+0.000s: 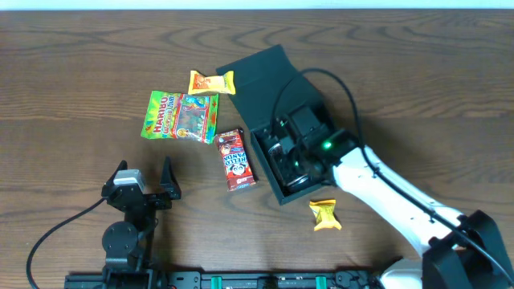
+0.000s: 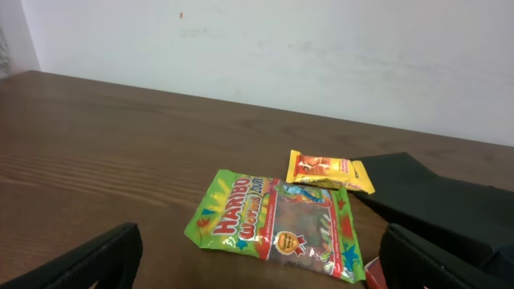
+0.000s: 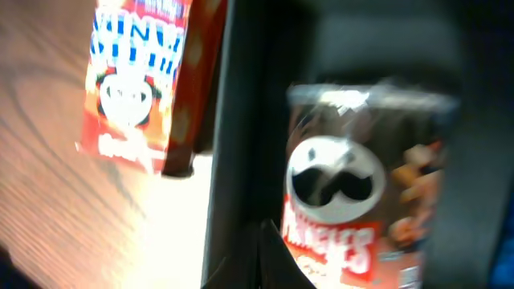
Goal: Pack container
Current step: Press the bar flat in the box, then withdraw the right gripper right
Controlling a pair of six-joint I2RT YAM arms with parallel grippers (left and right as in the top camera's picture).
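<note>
The container is a dark shallow box at centre right, its lid open toward the upper left. It also shows in the left wrist view and the right wrist view. My right gripper is above the box. In the blurred right wrist view its fingers are shut near a brown Pringles can lying in the box. My left gripper is open and empty at the front left, seen also in its wrist view.
A green Haribo bag and an orange-yellow packet lie left of the lid. A red Hello Panda box lies a little left of the box. A yellow packet lies in front of the box.
</note>
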